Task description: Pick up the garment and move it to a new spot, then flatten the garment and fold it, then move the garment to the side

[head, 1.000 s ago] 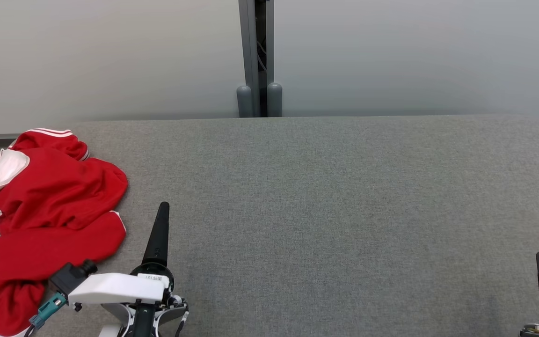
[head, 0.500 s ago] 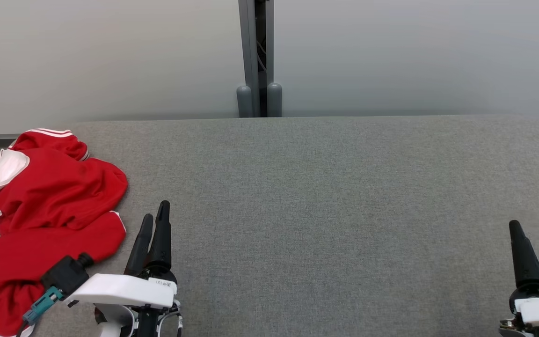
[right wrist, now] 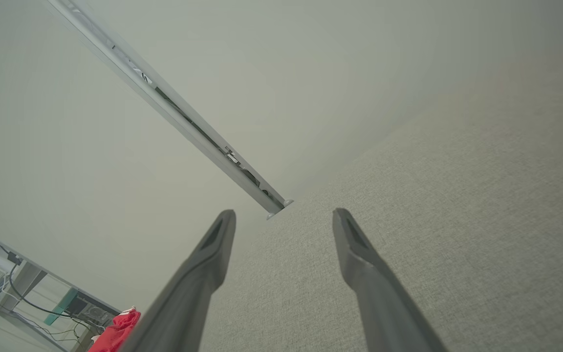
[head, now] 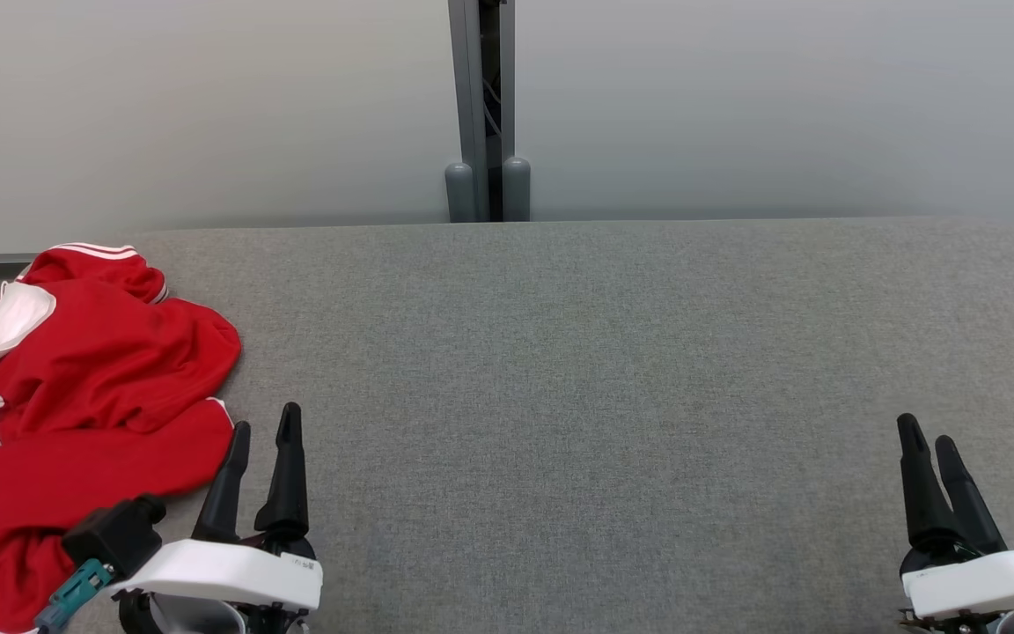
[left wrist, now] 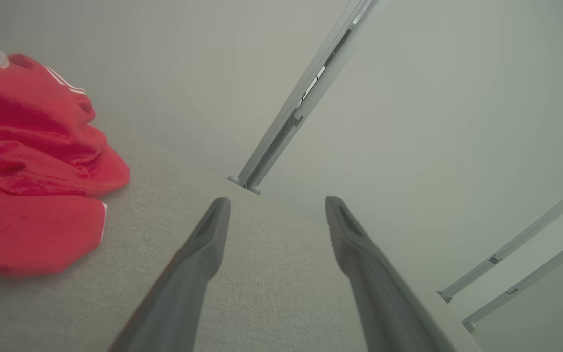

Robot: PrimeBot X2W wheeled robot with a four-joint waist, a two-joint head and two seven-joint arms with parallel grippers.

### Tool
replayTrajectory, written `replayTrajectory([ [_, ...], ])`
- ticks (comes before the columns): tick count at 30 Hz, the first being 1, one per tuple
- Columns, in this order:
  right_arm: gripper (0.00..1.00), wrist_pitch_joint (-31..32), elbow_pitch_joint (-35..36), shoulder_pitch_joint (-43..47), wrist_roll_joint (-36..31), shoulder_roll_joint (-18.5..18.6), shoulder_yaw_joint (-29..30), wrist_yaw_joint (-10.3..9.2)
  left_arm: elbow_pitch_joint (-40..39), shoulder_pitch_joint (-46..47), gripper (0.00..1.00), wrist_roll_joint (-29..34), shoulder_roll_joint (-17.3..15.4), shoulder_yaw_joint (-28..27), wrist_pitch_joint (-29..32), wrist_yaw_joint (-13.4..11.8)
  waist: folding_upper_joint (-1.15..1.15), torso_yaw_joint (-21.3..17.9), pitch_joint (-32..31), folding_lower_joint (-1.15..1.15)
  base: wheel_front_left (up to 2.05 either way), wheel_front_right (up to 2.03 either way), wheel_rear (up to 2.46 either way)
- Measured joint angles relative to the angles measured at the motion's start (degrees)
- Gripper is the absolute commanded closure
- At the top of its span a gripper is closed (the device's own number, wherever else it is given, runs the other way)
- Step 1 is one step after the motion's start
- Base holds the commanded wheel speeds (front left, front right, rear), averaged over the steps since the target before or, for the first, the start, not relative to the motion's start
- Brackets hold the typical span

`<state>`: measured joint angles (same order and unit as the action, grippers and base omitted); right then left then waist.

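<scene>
Standing by the table (head: 604, 352), head-on to the robot's work.

- Garment (head: 93, 387): red with white trim, crumpled in a heap at the table's left margin. It lies loose on the grey cloth top, not inside anything. The heap's long axis runs roughly 12 to 6 o'clock, from the far-left corner down toward the robot. Whether part of it hangs over the left edge I cannot tell.
- Left gripper (head: 265, 419): fingers spread with a clear gap, nothing between them, tips pointing to 12 o'clock. The garment lies at about 10 o'clock from the tips, just beside them and apart from them. The nearest red fold sits close by the left finger.
- Right gripper (head: 927, 431): fingers likewise parted and empty, well apart from the garment, at the far right of the table.
- Post (head: 481, 106): grey upright behind the table, at 12 o'clock.

Judgement: the pick-up is not yet done. The left arm is much the nearer one. Its next reach would need to swing toward 10 o'clock, across the heap's long axis, to catch a fold.
</scene>
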<state>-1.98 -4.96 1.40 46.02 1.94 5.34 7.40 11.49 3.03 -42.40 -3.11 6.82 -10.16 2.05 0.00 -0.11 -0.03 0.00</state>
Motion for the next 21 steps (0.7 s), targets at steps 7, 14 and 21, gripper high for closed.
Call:
replayTrajectory([
  [7,0.00,-1.6,-0.7,0.0,-5.5,0.1,-2.0,0.00,-0.5,-1.5,0.00,5.6,-0.4,-1.3,-0.5,-0.6,0.00,0.0,0.0,0.00,0.00,0.00,0.00],
  [14,0.00,-3.3,-1.4,0.0,-10.3,0.2,-3.0,0.00,-0.5,-2.8,0.00,11.0,-0.6,-1.9,-1.1,-1.1,0.00,-0.1,0.0,0.00,0.00,0.00,0.00],
  [21,0.00,-4.6,-1.6,-0.3,-14.9,0.2,-4.2,0.01,0.2,-3.1,0.00,15.8,-1.2,-2.4,-1.7,-1.7,0.00,-0.3,0.0,0.00,0.00,0.00,0.00],
])
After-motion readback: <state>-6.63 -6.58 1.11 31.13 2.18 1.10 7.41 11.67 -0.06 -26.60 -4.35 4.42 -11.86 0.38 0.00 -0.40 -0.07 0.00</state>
